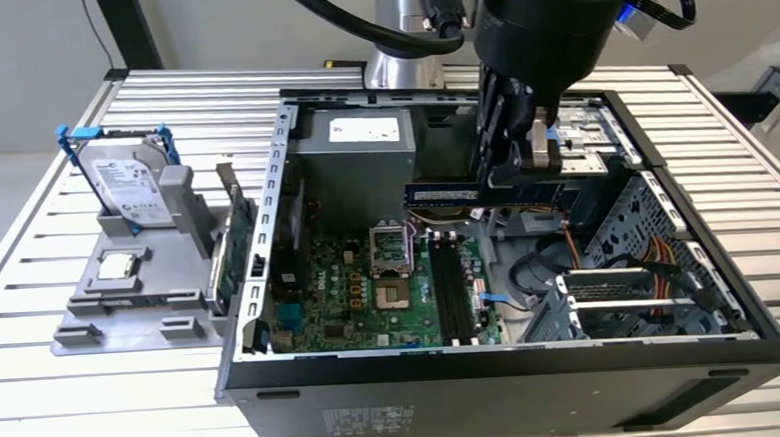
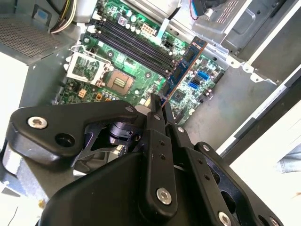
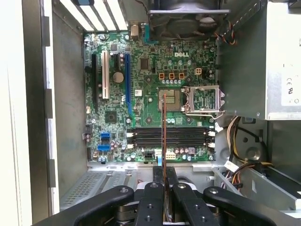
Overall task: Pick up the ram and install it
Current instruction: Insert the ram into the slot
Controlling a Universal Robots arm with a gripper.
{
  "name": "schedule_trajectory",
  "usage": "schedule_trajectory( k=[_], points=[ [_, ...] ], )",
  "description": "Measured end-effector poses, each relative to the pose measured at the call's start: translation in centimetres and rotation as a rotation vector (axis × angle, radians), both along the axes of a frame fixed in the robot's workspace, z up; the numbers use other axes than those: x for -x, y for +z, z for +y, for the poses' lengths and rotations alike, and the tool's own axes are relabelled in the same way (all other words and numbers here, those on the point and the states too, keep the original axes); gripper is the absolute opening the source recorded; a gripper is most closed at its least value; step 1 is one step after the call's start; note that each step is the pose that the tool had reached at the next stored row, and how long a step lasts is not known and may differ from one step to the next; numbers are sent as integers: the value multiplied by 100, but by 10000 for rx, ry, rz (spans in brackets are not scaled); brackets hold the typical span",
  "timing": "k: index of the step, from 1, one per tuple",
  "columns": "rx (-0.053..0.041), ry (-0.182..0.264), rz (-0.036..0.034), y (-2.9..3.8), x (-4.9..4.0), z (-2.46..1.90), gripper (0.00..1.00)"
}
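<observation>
Holding the ram clamped edgewise, the gripper hangs over the open computer case, memory slots at six o'clock of it (exterior view); carrying step, I judge, and seating calls for turning the ram parallel to them

Your gripper clamped on the ram, which you see edge-on as a thin line, in front of the green motherboard, passing across the black memory slots, open processor socket nearby
</observation>
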State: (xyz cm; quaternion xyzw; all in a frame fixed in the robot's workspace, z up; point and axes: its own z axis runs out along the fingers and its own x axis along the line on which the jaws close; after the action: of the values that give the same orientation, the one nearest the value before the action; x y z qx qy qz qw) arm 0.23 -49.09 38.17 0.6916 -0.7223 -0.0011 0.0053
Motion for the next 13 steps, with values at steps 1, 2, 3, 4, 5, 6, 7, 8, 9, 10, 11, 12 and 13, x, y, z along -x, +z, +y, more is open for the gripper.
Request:
schedule_trajectory(
  k=[1, 2, 3, 4, 5, 6, 7, 8, 9, 10, 11, 12, 13],
  points=[
    [0, 0, 0, 0, -3, 0, 0],
    [0, 0, 0, 0, -5, 0, 0],
    [0, 0, 0, 0, -8, 0, 0],
    [0, 0, 0, 0, -11, 0, 0],
    [0, 0, 0, 0, -14, 0, 0],
    [0, 0, 0, 0, -17, 0, 0],
    [0, 0, 0, 0, -19, 0, 0],
    [0, 0, 0, 0, -22, 0, 0],
    [0, 0, 0, 0, -25, 0, 0],
    [0, 0, 0, 0, -27, 0, 0],
    [1, 0, 0, 0, -30, 0, 0],
    [0, 0, 0, 0, -33, 0, 0],
    [0, 0, 0, 0, -36, 0, 0]
  ],
)
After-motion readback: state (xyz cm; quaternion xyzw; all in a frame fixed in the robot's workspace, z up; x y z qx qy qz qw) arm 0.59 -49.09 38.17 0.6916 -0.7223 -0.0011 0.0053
